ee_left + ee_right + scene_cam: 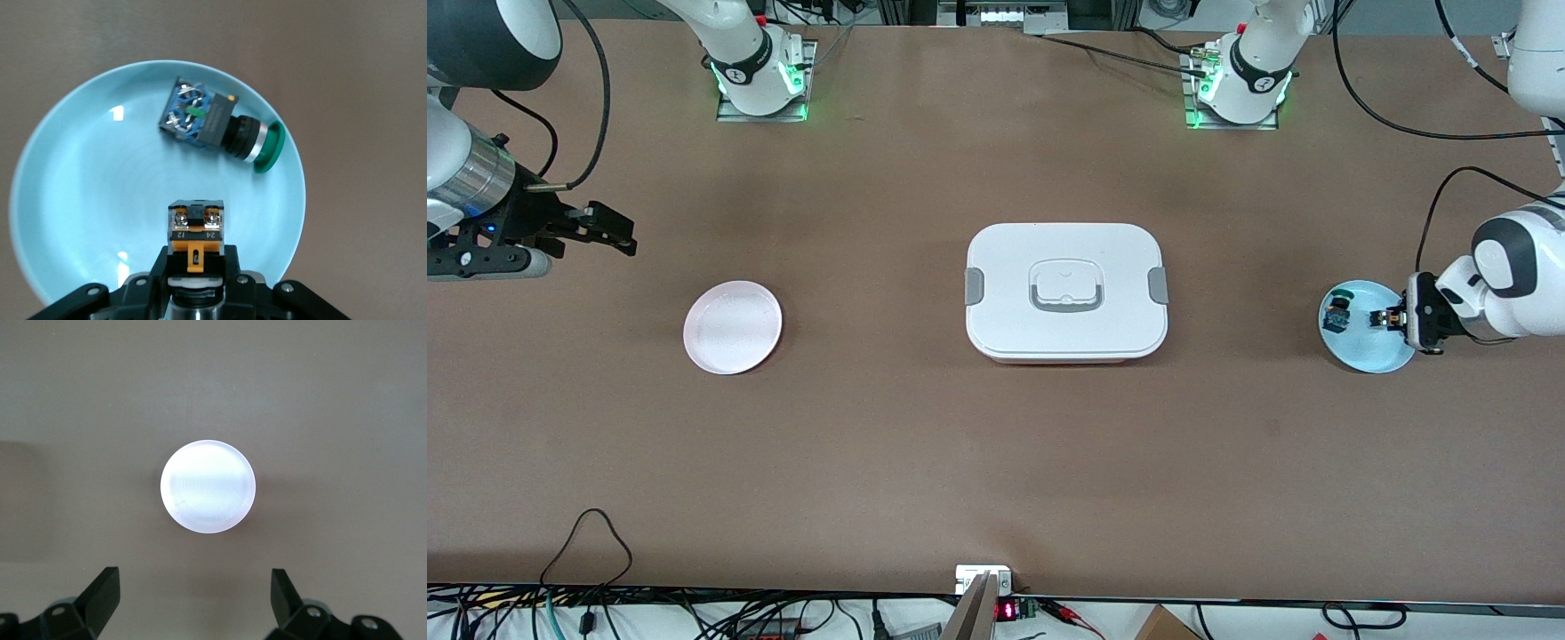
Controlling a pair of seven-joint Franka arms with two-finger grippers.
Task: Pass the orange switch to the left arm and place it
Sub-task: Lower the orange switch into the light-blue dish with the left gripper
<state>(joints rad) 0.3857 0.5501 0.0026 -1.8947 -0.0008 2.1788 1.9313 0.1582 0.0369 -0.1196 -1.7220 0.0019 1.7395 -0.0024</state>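
Note:
The orange switch (195,230), a small black block with an orange part and silver screws, sits between the fingers of my left gripper (195,257), which is shut on it. In the front view this switch (1384,317) and the left gripper (1392,318) are low over a light blue plate (1365,351) at the left arm's end of the table. The white lidded box (1065,292) stands mid-table. My right gripper (618,236) hangs open and holds nothing, above the table at the right arm's end.
A second switch with a green button (213,123) lies on the blue plate (87,193) beside the held one. A pale pink plate (733,326) lies bare toward the right arm's end, below the right gripper (196,587) in its wrist view. Cables run along the table's near edge.

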